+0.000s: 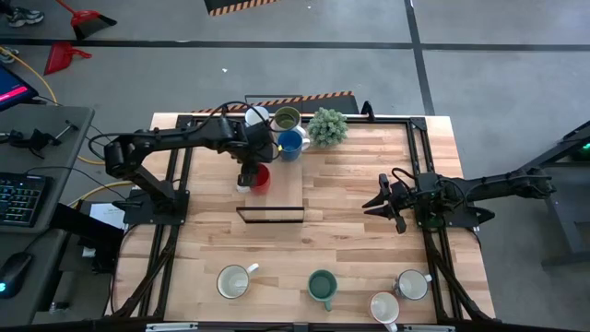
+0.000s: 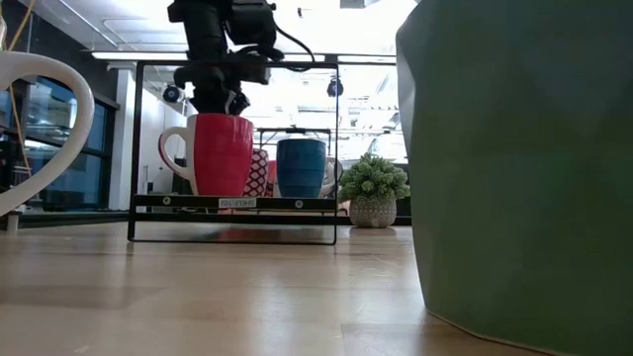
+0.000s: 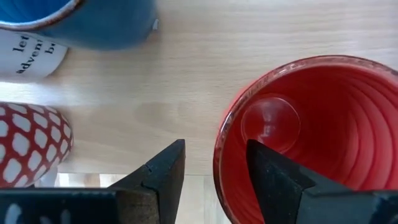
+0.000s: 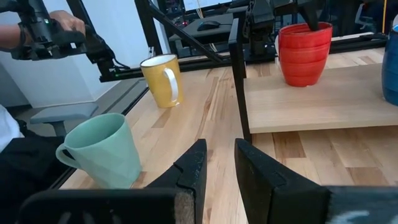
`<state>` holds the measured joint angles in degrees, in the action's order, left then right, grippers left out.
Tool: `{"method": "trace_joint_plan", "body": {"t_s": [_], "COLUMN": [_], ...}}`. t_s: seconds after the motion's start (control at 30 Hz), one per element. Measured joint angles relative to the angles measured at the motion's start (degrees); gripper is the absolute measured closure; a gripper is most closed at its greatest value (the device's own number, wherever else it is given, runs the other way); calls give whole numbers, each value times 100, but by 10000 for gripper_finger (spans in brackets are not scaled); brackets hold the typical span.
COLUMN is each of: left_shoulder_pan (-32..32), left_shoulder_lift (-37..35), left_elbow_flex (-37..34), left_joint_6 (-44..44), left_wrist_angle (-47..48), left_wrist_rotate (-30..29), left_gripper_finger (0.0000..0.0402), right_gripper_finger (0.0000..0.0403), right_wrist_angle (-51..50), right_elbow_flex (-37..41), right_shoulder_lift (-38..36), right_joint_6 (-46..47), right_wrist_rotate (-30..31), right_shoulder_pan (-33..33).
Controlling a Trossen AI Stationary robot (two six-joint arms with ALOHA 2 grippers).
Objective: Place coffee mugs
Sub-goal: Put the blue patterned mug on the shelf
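Observation:
A red mug (image 3: 311, 124) stands upright on the raised wooden shelf (image 1: 286, 180). My left gripper (image 3: 216, 144) points down over it, open. One finger (image 3: 273, 177) is inside the mug and the other (image 3: 163, 174) outside, with the rim (image 3: 219, 158) between them and a gap on each side. A blue mug (image 1: 289, 144), an olive green one (image 1: 287, 118) and a white one (image 1: 257, 116) stand behind it. Along the near edge stand white mugs (image 1: 234, 281) (image 1: 411, 284) (image 1: 384, 307) and a teal mug (image 1: 322, 287). My right gripper (image 1: 387, 205) waits at the right, level, open and holding nothing.
A small potted plant (image 1: 327, 126) stands at the far edge beside the mugs. The shelf's black frame (image 1: 270, 214) stands out toward the near side. A red-and-white patterned mug (image 3: 28, 143) stands close to my left gripper. Bare tabletop lies between the shelf and the near row.

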<state>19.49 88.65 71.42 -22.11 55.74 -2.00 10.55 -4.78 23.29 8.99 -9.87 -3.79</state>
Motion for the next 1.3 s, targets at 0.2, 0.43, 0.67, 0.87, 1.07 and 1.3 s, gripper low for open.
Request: {"method": "trace_joint_plan", "body": {"t_s": [0.2, 0.43, 0.67, 0.87, 1.07, 1.3], "left_shoulder_pan": [-1, -2, -2, -4, -81, -306], "left_shoulder_lift": [-312, -918, -1705, -2487, -2934, -3405], "left_elbow_flex": [2, 4, 9, 9, 9, 9], "left_joint_6": [114, 249, 498, 933, 1758, 2575], "left_wrist_angle": [-6, -26, 117, 564, 1307, 2089], "left_wrist_rotate": [4, 4, 2, -54, -171, -164], "left_gripper_finger": [240, 240, 241, 243, 243, 243], "right_gripper_finger": [336, 336, 336, 336, 336, 336], "right_wrist_angle": [2, 5, 92, 92, 99, 178], "right_elbow_flex": [0, 0, 0, 0, 0, 0], "right_shoulder_lift": [0, 0, -2, -2, -4, -4], "right_joint_6": [0, -2, 0, 7, 20, 340], "right_wrist_rotate": [3, 22, 20, 20, 85, 222], "right_shoulder_pan": [0, 0, 0, 0, 0, 0]}}
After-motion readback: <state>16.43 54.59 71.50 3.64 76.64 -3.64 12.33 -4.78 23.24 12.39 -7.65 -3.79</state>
